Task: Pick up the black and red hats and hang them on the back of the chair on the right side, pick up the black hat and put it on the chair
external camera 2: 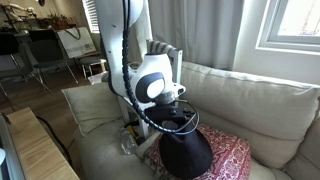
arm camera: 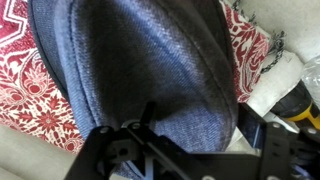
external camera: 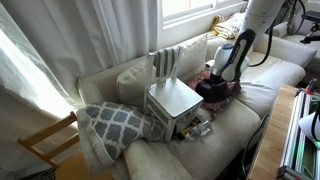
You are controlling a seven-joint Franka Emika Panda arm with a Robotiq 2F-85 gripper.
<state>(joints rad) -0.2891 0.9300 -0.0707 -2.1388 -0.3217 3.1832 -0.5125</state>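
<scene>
The black hat (arm camera: 150,60) lies on a red-and-white patterned cloth (arm camera: 40,100) on the sofa; it also shows in both exterior views (external camera: 212,92) (external camera 2: 185,152). My gripper (arm camera: 200,128) is low over the hat's near edge. One finger (arm camera: 143,115) rests over the fabric and the other finger (arm camera: 262,132) stands just outside the rim. The jaws stand wide with the hat's edge between them, and no firm grip shows. The small grey-white chair (external camera: 172,98) stands on the sofa beside the hat. The red hat is out of view.
A grey lattice-patterned pillow (external camera: 115,122) lies next to the chair. A bare wooden chair (external camera: 45,142) stands off the sofa's end. A yellow and black object (arm camera: 298,100) lies just past the hat. A wooden table edge (external camera 2: 40,150) runs in front of the sofa.
</scene>
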